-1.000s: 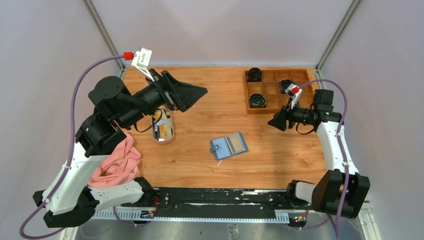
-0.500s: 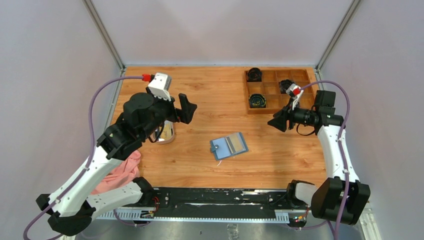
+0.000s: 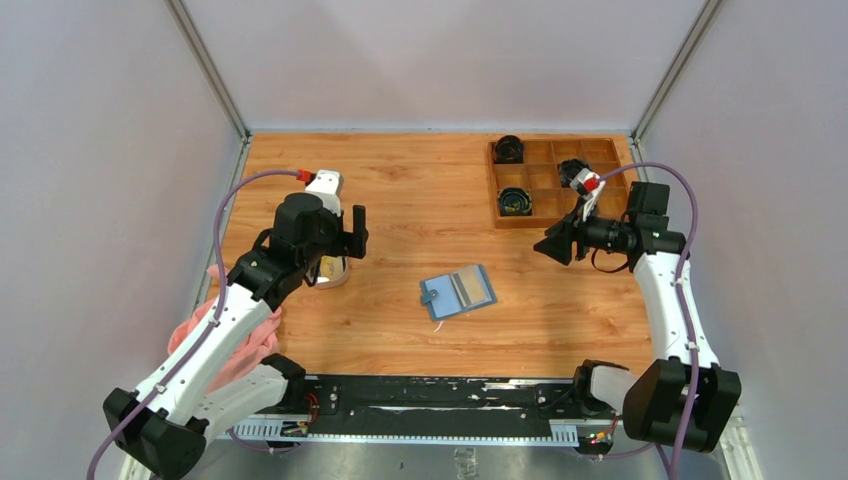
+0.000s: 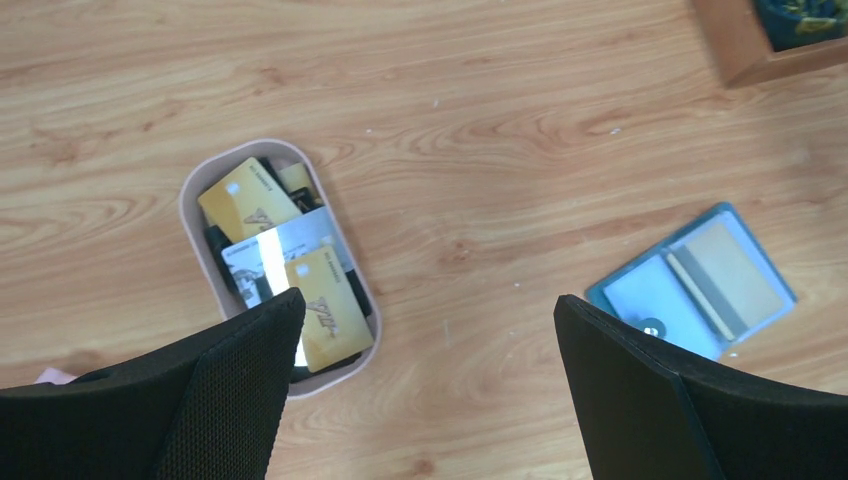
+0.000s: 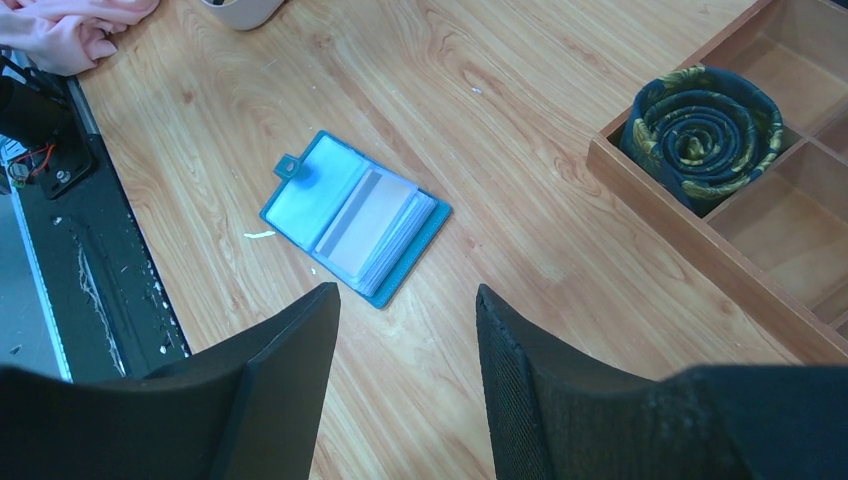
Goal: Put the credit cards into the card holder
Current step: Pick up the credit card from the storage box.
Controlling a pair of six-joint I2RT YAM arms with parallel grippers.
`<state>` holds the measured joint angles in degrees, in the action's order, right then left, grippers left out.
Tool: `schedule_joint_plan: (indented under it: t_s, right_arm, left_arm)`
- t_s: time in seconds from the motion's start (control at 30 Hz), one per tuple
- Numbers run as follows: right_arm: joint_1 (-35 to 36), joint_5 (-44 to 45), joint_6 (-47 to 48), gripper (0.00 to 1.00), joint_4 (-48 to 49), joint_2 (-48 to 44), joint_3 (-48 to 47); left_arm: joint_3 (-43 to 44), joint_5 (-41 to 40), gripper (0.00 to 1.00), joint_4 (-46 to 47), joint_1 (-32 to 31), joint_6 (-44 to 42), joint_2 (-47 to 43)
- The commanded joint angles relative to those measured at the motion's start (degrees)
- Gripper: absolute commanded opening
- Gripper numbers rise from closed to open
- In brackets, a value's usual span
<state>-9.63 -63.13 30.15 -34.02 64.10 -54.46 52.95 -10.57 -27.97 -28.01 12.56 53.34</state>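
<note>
Four credit cards (image 4: 247, 203), lettering unreadable, are counted in one oval dish (image 4: 190, 215) at left. One card holder (image 4: 700, 285) is laid open. The left gripper (image 4: 425, 310) and right gripper (image 5: 405, 300) are spread, empty.

The wooden table (image 3: 420, 200) is carrying an opened teal card holder (image 3: 458, 291), a white oval dish (image 4: 186, 215), a compartment tray (image 3: 600, 150) and a pink cloth (image 3: 184, 336).

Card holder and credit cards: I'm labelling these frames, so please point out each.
card holder (image 5: 352, 215), right wrist view, on its clear inner pocket.
credit cards (image 4: 285, 248), left wrist view, on the silver middle card.
</note>
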Motion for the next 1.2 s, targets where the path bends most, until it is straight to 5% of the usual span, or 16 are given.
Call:
schedule_joint_plan:
  t_s: [0.0, 1.17]
  right_arm:
    - [1.8, 1.2, 0.5, 0.56, 0.1, -0.6, 0.8]
    - [8.1, 4.1, 3.2, 0.56, -1.3, 0.1, 0.5]
  left_arm:
    - [-1.6, 1.3, 1.00, 3.1, 2.9, -4.1, -0.5]
    - [3.3, 1.8, 1.00, -6.0, 4.1, -0.3, 0.8]
